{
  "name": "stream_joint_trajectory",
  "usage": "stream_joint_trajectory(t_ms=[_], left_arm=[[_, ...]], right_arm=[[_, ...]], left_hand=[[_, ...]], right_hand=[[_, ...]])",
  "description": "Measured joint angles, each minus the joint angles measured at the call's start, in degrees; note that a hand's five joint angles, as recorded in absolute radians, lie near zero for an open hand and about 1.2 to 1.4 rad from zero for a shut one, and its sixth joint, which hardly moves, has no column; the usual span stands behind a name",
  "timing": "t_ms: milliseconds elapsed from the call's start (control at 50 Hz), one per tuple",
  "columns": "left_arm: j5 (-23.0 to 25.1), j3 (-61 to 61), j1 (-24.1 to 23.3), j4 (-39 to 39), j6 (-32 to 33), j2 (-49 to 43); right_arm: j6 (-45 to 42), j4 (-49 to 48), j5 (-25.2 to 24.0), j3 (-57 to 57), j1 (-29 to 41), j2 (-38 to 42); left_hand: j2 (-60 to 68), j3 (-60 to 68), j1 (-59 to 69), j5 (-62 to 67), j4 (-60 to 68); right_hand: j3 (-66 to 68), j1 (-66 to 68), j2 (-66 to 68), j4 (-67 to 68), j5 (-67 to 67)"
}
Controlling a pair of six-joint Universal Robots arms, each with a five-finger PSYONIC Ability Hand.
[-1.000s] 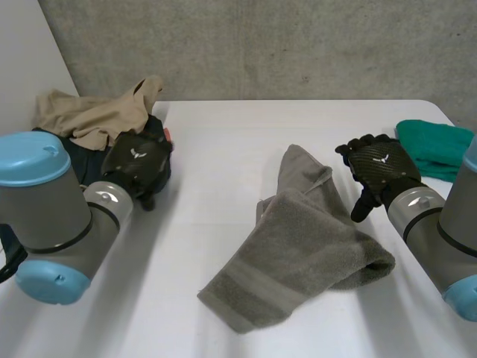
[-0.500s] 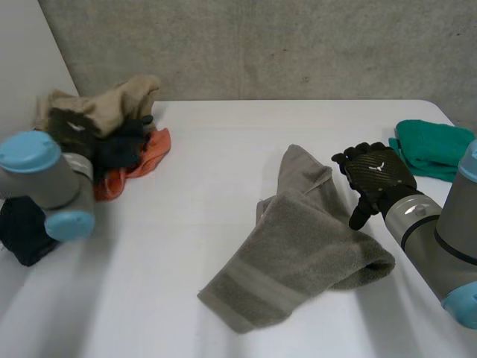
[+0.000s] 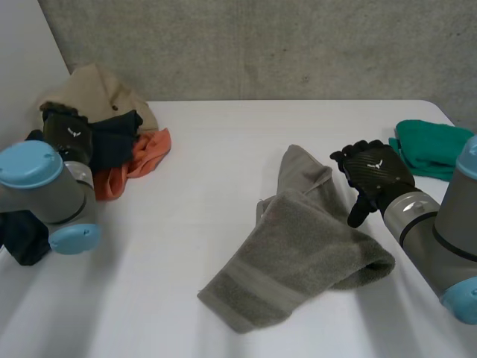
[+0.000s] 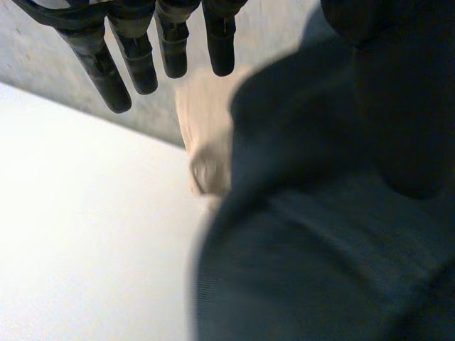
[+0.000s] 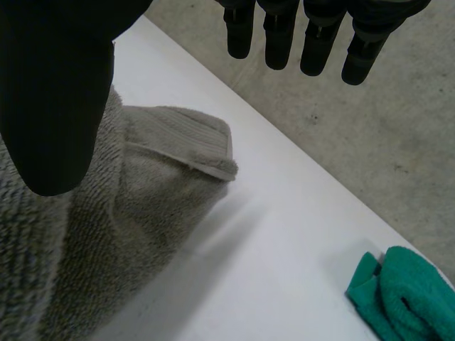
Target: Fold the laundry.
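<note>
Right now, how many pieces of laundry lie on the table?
5: grey towel mid-table; green cloth near the right hand; beige cloth, navy cloth and orange cloth piled far left. More may be hidden there.

The left arm (image 3: 46, 192) covers the near side of the laundry pile (image 3: 97, 93) at the far left, so the dark cloth (image 3: 113, 143) and orange cloth (image 3: 141, 158) show only in part; a dark scrap (image 3: 24, 237) near the arm may belong to the same cloth or not; seen from the left wrist, that cloth is a blur, and the thumb of the left hand (image 4: 138, 60) merges with it, contact unreadable; the right arm (image 3: 436, 227) hides the green cloth (image 3: 426, 145)'s right end; the grey towel (image 5: 106, 234) runs past the right wrist view's edge.
</note>
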Motion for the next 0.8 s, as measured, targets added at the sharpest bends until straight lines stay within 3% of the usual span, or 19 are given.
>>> stream_joint_trajectory(t_ms=[60, 240, 360, 460, 660, 800], left_arm=[[0.0, -1.2, -1.1, -1.2, -1.3, 2.4], [2.1, -8.8, -14.2, -16.2, -16.1, 17.9], [5.8, -11.4, -25.1, -24.8, -26.9, 19.9], [6.4, -11.8, -30.7, -28.1, -33.5, 17.7], [-1.1, -11.3, -35.1, -30.3, -48.5, 13.0], [-3.9, -10.0, -35.7, -33.3, -56.3, 10.7]], right_arm=[[-0.1, 0.2, -0.3, -0.3, -0.1, -0.3], [-8.0, 12.5, -6.3, -6.1, -1.7, -4.3], [-17.5, 25.7, -10.2, -9.6, -4.9, -4.8], [-22.9, 28.7, -13.9, -9.4, -6.4, -4.5], [-24.8, 23.3, -23.7, -14.2, -6.3, 3.1], [-24.4, 28.8, -29.5, -27.2, -6.1, 14.4]], left_hand=[[0.0, 0.0, 0.0, 0.0, 0.0], [0.0, 0.0, 0.0, 0.0, 0.0], [0.0, 0.0, 0.0, 0.0, 0.0], [0.0, 0.0, 0.0, 0.0, 0.0], [0.2, 0.1, 0.0, 0.2, 0.2], [0.2, 0.1, 0.0, 0.2, 0.2]], right_hand=[[0.0, 0.0, 0.0, 0.0, 0.0], [0.0, 0.0, 0.0, 0.0, 0.0], [0.0, 0.0, 0.0, 0.0, 0.0], [0.0, 0.0, 0.0, 0.0, 0.0], [0.0, 0.0, 0.0, 0.0, 0.0], [0.0, 0.0, 0.0, 0.0, 0.0]])
